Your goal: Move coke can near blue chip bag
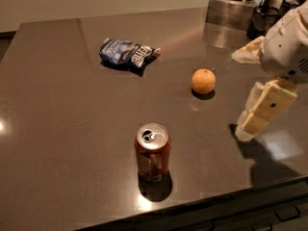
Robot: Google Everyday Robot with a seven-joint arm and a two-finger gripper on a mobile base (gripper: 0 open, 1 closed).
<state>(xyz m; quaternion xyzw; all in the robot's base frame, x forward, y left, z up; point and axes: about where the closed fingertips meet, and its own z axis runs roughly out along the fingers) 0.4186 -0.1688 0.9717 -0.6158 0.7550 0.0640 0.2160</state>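
- Your blue chip bag [126,54] lies crumpled toward the far side of the dark table [57,129].
- Your coke can [153,153] stands upright near the front edge, well apart from the bag.
- An orange [203,81] sits further right, apart from both.
- Your gripper [252,119] hangs at the right, away from the can; it is wide open.

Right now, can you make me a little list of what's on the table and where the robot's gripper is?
coke can: upright, near the front edge
blue chip bag: lying at the back left, far from the can
orange: right of the middle, on its own
gripper: right side, well above the table, apart from the can
table: dark and shiny
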